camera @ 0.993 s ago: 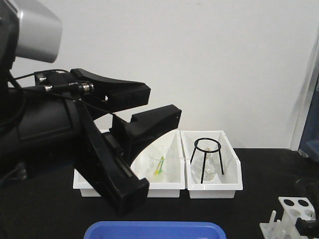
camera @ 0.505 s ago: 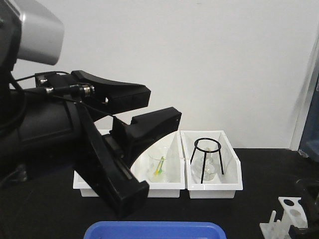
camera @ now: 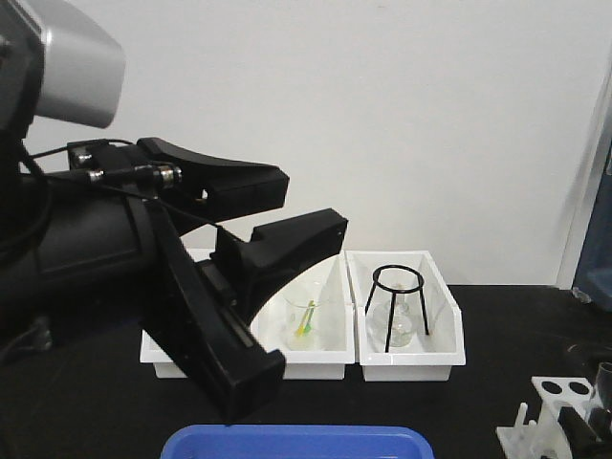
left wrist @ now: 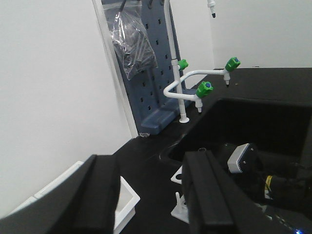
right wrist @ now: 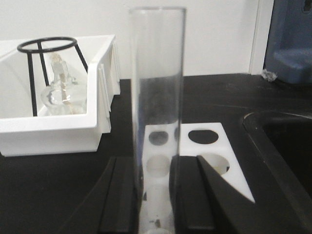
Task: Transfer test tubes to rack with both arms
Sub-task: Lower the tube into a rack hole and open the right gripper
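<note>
Hovering near the sink at the table's right end, the right claw gripped a test tube upright, close against the rack; the tube's foot was hidden. The left claw gaped wide, empty. Left-hand bin: a beaker. Right-hand bin: a flask under a black tripod.

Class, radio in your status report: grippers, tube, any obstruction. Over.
Left gripper open, empty. Right gripper shut on test tube, upright, near rack. Visible holes empty.
</note>
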Controlling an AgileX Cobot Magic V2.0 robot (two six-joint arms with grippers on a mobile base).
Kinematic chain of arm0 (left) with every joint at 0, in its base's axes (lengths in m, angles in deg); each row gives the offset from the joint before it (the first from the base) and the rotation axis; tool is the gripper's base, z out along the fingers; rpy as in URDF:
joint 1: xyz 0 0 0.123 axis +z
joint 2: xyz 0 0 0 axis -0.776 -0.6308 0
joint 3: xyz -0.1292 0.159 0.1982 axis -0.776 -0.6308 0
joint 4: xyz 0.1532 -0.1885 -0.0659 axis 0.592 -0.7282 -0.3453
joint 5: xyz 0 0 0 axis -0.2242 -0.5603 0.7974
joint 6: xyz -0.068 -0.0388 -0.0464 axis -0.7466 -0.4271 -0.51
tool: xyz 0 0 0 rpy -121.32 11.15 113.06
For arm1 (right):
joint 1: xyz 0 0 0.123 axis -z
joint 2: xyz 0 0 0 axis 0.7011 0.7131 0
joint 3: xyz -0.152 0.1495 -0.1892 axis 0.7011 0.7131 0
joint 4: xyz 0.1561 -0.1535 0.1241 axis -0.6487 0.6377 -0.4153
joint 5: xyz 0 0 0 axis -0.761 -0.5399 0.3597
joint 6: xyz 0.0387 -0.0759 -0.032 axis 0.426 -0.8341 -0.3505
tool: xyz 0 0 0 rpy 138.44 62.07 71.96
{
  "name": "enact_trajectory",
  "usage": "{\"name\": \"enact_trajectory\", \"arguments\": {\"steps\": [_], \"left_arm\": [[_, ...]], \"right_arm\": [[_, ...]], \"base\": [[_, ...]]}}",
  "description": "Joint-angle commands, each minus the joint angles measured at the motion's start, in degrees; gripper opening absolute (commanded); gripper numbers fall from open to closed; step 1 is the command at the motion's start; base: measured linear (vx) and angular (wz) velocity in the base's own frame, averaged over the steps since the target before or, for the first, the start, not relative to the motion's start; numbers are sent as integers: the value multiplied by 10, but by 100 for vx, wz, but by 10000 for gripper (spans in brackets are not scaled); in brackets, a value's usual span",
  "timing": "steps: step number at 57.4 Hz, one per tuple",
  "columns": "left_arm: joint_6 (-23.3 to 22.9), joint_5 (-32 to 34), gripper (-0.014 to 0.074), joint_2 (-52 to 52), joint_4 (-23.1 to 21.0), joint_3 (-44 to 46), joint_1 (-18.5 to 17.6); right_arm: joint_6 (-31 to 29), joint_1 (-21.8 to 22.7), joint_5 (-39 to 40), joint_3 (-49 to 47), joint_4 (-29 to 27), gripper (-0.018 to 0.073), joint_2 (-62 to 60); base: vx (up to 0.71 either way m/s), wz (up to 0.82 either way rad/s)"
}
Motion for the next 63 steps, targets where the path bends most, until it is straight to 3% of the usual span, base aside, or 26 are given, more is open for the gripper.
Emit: {"name": "enact_trajectory", "arguments": {"steps": [1,34,63], "left_arm": [[-3,47,410,14,-2,18,-1],[-3,47,410,14,-2,18,-1],[-4,47,410,14,-2,18,-1]], "right_arm": [[-13,4,75,-7,1,-4,5],[-16,4,75,-4,1,29,11],[-16,4,75,-4,0,380,11]], "base": [[0,0],[0,0],[0,0]]}}
